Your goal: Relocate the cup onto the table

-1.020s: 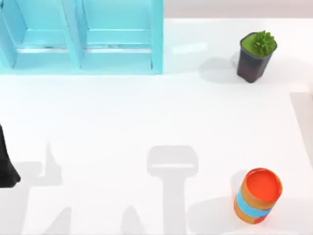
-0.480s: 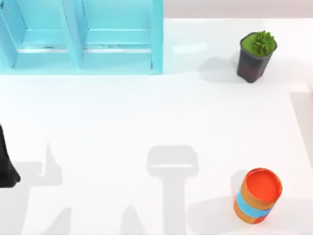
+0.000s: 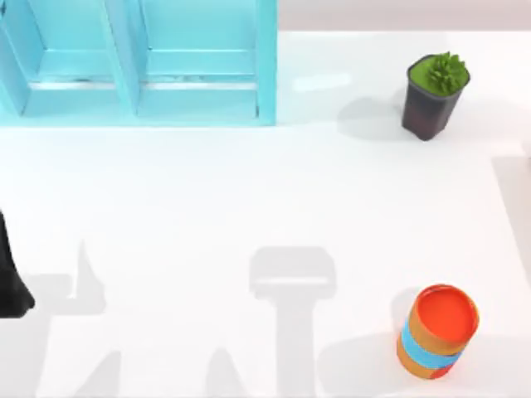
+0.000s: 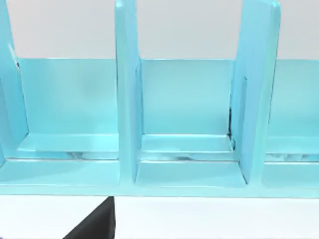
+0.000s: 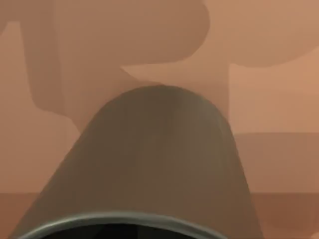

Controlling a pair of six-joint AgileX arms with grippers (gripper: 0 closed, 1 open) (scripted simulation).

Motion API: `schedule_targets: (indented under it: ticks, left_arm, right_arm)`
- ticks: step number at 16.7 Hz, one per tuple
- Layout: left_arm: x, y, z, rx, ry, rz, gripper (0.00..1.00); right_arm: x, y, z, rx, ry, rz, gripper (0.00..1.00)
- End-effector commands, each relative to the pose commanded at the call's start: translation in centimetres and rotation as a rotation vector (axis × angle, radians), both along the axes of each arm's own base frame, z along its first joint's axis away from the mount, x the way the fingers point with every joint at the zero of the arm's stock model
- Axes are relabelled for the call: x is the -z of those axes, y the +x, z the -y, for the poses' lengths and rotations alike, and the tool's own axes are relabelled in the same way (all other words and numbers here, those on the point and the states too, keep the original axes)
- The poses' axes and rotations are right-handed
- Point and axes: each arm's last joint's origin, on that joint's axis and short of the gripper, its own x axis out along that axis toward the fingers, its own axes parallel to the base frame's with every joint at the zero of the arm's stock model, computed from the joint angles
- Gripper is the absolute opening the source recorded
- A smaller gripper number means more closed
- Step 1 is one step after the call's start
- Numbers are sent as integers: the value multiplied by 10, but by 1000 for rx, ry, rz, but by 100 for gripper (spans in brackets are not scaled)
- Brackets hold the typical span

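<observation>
White and glossy, the table [image 3: 249,215] is stretching across nearly the whole top view, with soft grey shadows lying along its near edge. Closest to that near edge, toward the right corner, an orange can [image 3: 437,330] with a blue band is standing upright. At the table's left edge, a dark piece of the left arm [image 3: 12,282] is poking into the picture, parked there; I cannot tell how its fingers are set. Farther back, a dark pot with a green plant [image 3: 435,93] is sitting near the far right corner. Along the far edge on the left, a light-blue shelf unit [image 3: 141,62] is standing with its bays facing forward, and the left wrist view is looking straight into those bays [image 4: 184,114] from just above the white surface.

Through the right wrist view, the grey-olive cup [image 5: 159,159] is sitting very close to the camera, its rim nearest and its body tapering away against a tan backdrop. Whether the right gripper is clamped on it, I cannot tell.
</observation>
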Motion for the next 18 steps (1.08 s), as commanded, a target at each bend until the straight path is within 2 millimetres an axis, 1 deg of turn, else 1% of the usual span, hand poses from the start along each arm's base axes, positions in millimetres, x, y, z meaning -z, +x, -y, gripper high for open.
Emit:
schedule_targets:
  ticks: [9,10,18]
  left_arm:
    - [0,0,0,0,0,0,100]
    - [0,0,0,0,0,0,100]
    - [0,0,0,0,0,0,100]
  right_arm:
    - [0,0,0,0,0,0,2]
    - [0,0,0,0,0,0,0]
    - [0,0,0,1,0,1,0]
